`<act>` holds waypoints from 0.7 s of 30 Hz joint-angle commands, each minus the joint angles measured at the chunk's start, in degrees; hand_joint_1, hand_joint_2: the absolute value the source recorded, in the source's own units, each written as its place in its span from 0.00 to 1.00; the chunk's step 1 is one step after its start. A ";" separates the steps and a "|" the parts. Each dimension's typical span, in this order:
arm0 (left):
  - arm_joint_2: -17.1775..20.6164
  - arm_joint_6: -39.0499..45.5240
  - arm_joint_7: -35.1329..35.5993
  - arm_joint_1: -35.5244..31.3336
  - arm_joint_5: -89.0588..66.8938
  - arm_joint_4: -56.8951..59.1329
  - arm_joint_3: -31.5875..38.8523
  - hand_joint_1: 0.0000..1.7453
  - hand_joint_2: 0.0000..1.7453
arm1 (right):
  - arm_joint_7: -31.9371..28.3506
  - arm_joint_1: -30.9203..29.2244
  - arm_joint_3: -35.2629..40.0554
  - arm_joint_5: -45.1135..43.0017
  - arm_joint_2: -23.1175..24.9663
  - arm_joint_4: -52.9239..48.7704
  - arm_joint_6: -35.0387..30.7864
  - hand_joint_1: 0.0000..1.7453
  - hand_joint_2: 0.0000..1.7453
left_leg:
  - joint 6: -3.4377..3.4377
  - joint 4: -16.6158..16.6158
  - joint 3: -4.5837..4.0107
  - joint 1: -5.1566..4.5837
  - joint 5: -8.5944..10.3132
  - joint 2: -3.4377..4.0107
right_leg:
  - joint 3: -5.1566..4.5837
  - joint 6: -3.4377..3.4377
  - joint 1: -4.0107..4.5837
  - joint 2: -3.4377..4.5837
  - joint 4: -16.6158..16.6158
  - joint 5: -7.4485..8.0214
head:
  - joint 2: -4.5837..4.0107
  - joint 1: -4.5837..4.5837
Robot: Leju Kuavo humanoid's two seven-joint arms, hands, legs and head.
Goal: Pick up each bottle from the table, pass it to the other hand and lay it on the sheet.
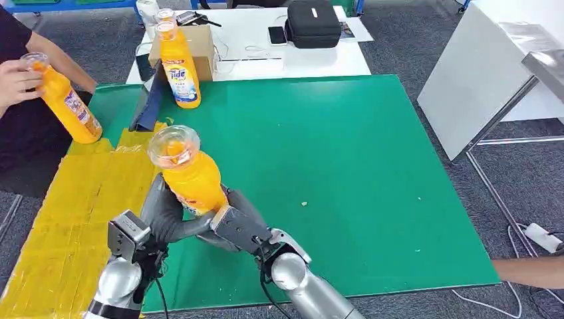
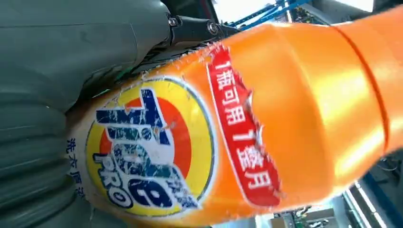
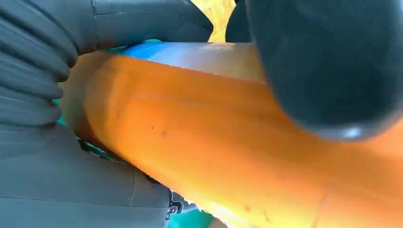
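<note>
Covering the table is a green mat (image 1: 319, 166) with a yellow sheet (image 1: 73, 219) along its left side, grey carpet around it and a white table (image 1: 292, 56) beyond. Both silver arms meet low in the middle, the left hand (image 1: 163, 212) and right hand (image 1: 233, 222) wrapped around the lower body of an orange bottle (image 1: 189, 176) held upright, apparently above the mat's left part. A second bottle (image 1: 178, 63) stands at the mat's far edge, and a person's hand (image 1: 16, 83) tilts a third bottle (image 1: 66, 103) over the sheet's far end.
</note>
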 commanded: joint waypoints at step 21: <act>3.25 0.07 -0.74 -2.17 -5.16 1.87 -5.46 1.00 1.00 | 0.93 -2.28 0.89 3.73 -4.14 1.17 -3.95 0.85 1.00 | 0.01 -0.04 0.07 0.00 0.02 -0.12 | 0.09 -0.05 0.00 0.02 -0.05 0.00 | 0.00 0.00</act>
